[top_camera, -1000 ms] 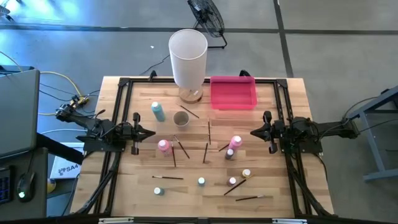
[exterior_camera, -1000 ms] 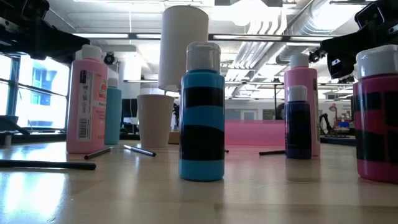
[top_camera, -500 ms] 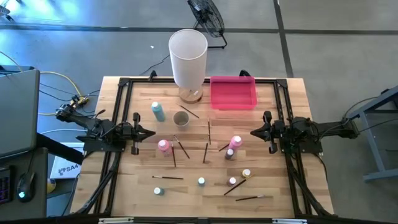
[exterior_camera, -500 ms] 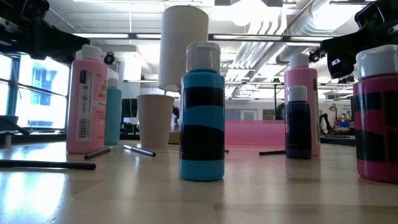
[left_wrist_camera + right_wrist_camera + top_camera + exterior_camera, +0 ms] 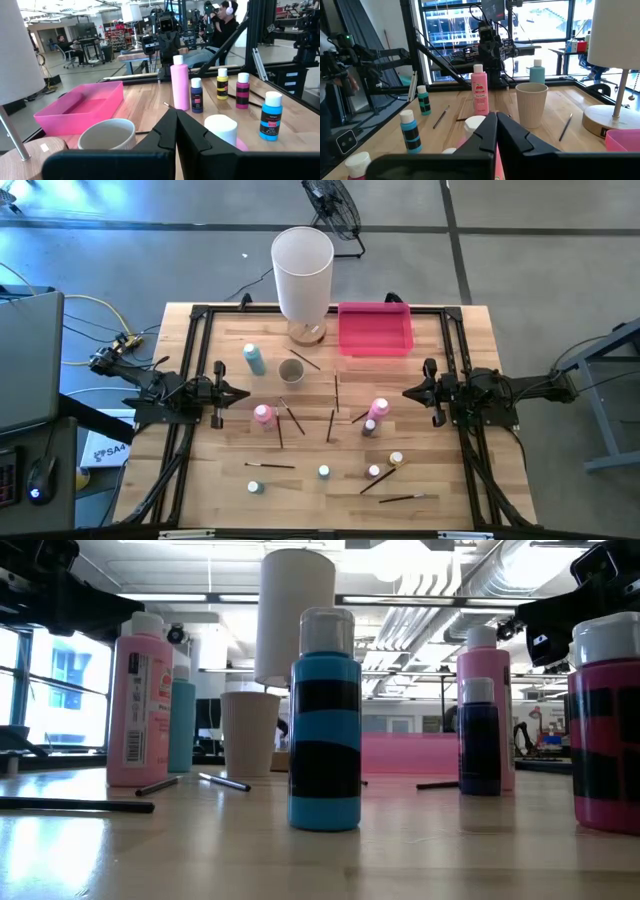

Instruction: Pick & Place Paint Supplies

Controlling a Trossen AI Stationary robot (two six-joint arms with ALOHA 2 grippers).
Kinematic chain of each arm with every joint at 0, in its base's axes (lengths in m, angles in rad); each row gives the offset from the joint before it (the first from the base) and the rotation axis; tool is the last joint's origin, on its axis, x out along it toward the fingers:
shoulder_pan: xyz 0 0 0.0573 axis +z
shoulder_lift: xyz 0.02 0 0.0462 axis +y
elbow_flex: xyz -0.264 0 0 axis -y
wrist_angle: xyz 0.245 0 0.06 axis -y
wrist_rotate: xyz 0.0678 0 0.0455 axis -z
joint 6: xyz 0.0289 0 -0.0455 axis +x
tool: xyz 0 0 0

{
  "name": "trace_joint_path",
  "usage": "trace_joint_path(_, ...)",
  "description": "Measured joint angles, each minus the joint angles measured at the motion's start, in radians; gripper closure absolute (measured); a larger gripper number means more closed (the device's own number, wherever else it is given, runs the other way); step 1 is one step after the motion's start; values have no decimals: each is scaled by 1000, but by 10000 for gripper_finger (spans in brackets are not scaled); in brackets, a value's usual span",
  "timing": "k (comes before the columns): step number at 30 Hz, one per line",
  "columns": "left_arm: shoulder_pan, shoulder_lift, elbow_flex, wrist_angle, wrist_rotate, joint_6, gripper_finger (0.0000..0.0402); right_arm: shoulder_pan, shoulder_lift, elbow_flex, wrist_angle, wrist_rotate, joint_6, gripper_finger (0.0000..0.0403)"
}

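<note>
Paint bottles stand upright on the wooden table: a teal one [image 5: 254, 358], a pink one [image 5: 263, 415] left of centre, another pink one [image 5: 379, 409] with a small dark one [image 5: 369, 427] beside it, and several tiny ones near the front, such as the blue one [image 5: 325, 720]. Thin dark paintbrushes [image 5: 292, 418] lie flat between them. My left gripper [image 5: 245, 393] hovers shut at the table's left side, pointing level toward the middle. My right gripper [image 5: 406, 392] hovers shut at the right side, facing it. Neither has anything between its fingers [image 5: 176, 120] [image 5: 496, 122].
A tall white cylinder on a round wooden base [image 5: 302, 270] stands at the far middle, with a pink rectangular tray [image 5: 375, 328] to its right. A beige ribbed cup [image 5: 291, 370] stands near the teal bottle. Black frame rails [image 5: 192, 350] run along the table's sides.
</note>
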Motion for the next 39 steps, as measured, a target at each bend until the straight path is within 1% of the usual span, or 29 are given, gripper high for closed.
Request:
trace_joint_path(22, 0, 0, 0, 2, 0, -1, 402, 0, 0, 0, 0, 0, -2, 401)
trace_joint_path(29, 0, 0, -4, 64, -2, -80, 402, 0, 0, 0, 0, 0, -3, 401)
trace_joint_path(36, 0, 0, -4, 55, 0, -82, 402, 0, 0, 0, 0, 0, -3, 401)
trace_joint_path(39, 0, 0, -3, 58, 20, -95, 402, 0, 0, 0, 0, 0, -4, 401)
